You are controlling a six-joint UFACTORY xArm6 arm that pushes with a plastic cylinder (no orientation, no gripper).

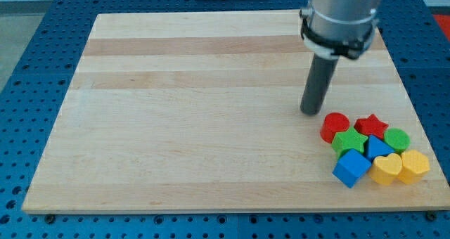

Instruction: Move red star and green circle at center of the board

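Observation:
The red star [371, 125] lies near the view's right edge of the wooden board [197, 112], in a tight cluster of blocks. The green circle [396, 139] sits just right of and below it. My tip [310, 112] rests on the board just left of and slightly above the cluster, closest to a red cylinder [335, 126]. It does not touch the red star or the green circle.
The cluster also holds a green star [349, 141], a blue triangle block [379, 149], a blue cube [351, 169], a yellow heart [387, 168] and a yellow hexagon [414, 165]. The board's right edge is close by.

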